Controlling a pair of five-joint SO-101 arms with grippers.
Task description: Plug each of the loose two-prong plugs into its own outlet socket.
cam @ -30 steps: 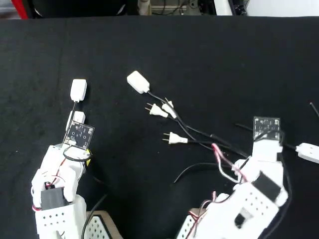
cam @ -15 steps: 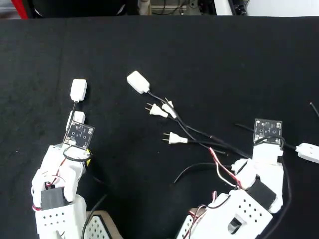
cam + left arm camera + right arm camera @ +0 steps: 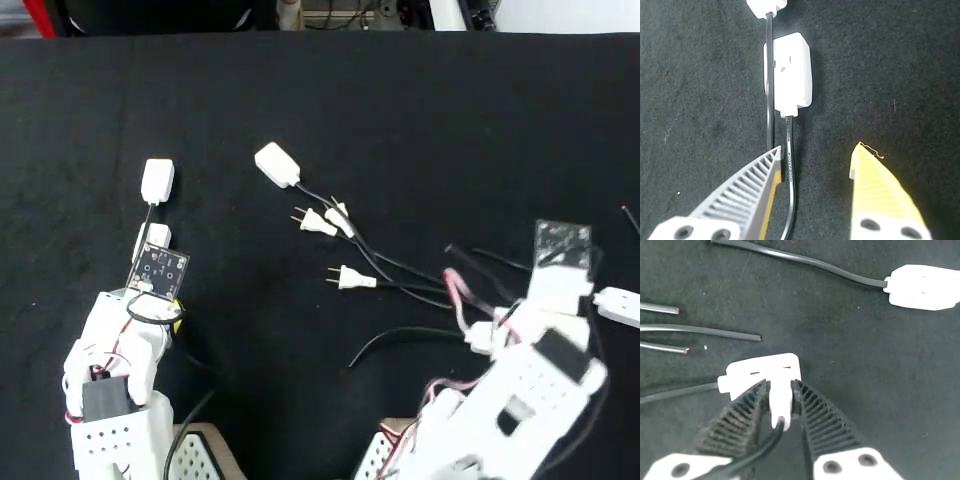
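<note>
Plainly, the matter rests with the right claw (image 3: 779, 386), which is pinched on a small white plug (image 3: 780, 402), its cord trailing back between the fingers. The plug's long axis runs along the claw's own line. Its nose touches the long side of a socket (image 3: 762, 370) lying crosswise to it, so the two stand square to one another. Whether the prongs are seated cannot be told. A second socket (image 3: 922, 287) lies apart from this pair on the worktop (image 3: 450, 120), out beyond the claw's tips, its long axis roughly parallel to the first. In my judgement the coming move turns on that square meeting: any push must run straight along the plug's axis. The left claw (image 3: 817, 147) is spread and holds nothing, standing astride a black cord (image 3: 790, 165). The left socket (image 3: 788, 70) lies just ahead of its tips, long axis in line with the claw. The loose plugs (image 3: 350, 278) lie mid-worktop between the arms, none of them seated. Against the earlier frames, the right wrist (image 3: 560, 250) has swung toward the worktop's right edge, and the wires on that arm have shifted with it. The left arm and the loose plugs are unchanged.
</note>
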